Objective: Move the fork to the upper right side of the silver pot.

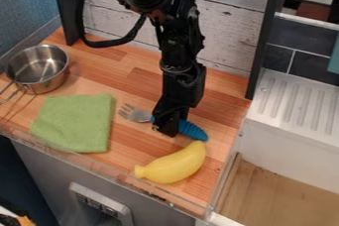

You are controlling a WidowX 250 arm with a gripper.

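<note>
Grasp step, I'd say: fork (191,130) is right at my gripper (166,131), can't tell if spread or pinching; next, secure it, lift toward silver pot (39,69), well apart from me.

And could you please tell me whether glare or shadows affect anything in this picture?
In the camera view, bright highlights streak the inside of the pot; still in the camera view, soft shading darkens the underside of the banana, and the black arm loses detail in its darkest parts.

One fixed camera looks down — from above, slantwise — onto the wooden counter (129,145).
</note>
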